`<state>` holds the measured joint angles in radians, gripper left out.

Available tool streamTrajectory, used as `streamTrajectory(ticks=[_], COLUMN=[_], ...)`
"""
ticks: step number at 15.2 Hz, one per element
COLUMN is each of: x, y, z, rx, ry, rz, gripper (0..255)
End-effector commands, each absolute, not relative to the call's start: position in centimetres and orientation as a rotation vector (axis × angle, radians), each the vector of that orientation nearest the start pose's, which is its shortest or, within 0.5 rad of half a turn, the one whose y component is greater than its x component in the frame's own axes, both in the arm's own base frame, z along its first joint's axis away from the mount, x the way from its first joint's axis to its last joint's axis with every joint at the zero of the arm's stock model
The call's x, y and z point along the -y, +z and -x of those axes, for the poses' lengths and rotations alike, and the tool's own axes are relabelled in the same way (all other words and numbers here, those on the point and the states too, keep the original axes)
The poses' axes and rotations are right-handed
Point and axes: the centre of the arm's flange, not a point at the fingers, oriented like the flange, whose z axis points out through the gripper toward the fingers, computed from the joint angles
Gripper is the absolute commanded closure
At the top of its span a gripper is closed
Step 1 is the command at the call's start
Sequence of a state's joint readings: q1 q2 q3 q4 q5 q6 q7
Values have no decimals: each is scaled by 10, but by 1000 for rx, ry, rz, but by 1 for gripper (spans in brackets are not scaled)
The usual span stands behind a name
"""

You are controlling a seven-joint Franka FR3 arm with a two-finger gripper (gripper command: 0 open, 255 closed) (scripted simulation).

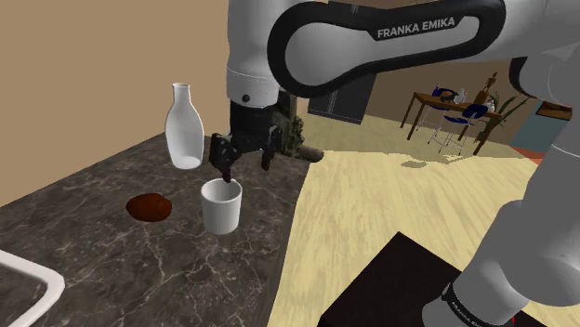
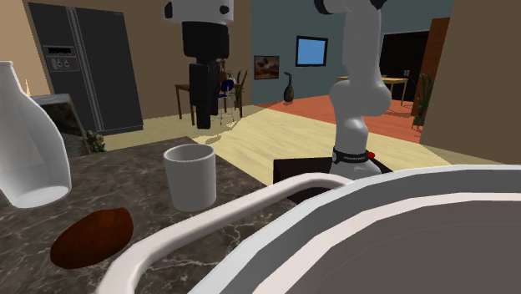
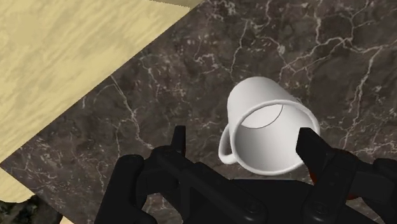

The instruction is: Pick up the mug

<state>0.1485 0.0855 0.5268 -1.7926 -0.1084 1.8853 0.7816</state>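
Observation:
A plain white mug (image 1: 221, 205) stands upright on the dark marbled counter (image 1: 112, 251), close to its edge. My black gripper (image 1: 244, 164) hangs just above the mug's rim and a little behind it, open. In the wrist view the mug (image 3: 267, 127) sits below and between the spread fingers, nearer one fingertip (image 3: 310, 143), its handle (image 3: 224, 147) pointing toward the other. Nothing is held. The second exterior view has the gripper (image 2: 200, 117) behind and above the mug (image 2: 190, 177).
A tall white bottle (image 1: 184, 125) stands behind the mug, and a brown rounded lump (image 1: 150, 206) lies beside it. A white loop handle of a large pot or basin is at the counter's near end. The counter edge drops to a wooden floor (image 1: 372, 204).

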Motion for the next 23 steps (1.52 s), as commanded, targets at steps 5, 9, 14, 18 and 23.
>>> streamTrajectory(ticks=[5, 9, 14, 18, 23], x=[-426, -436, -436, -436, -436], y=[472, 452, 428, 428, 428], z=[-500, -505, -505, -505, -505], rx=[-138, -140, -140, -140, -140], ry=[-63, -60, -60, -60, -60], rz=[3187, 3189, 3189, 3189, 3189], gripper=[0, 0, 0, 255, 255])
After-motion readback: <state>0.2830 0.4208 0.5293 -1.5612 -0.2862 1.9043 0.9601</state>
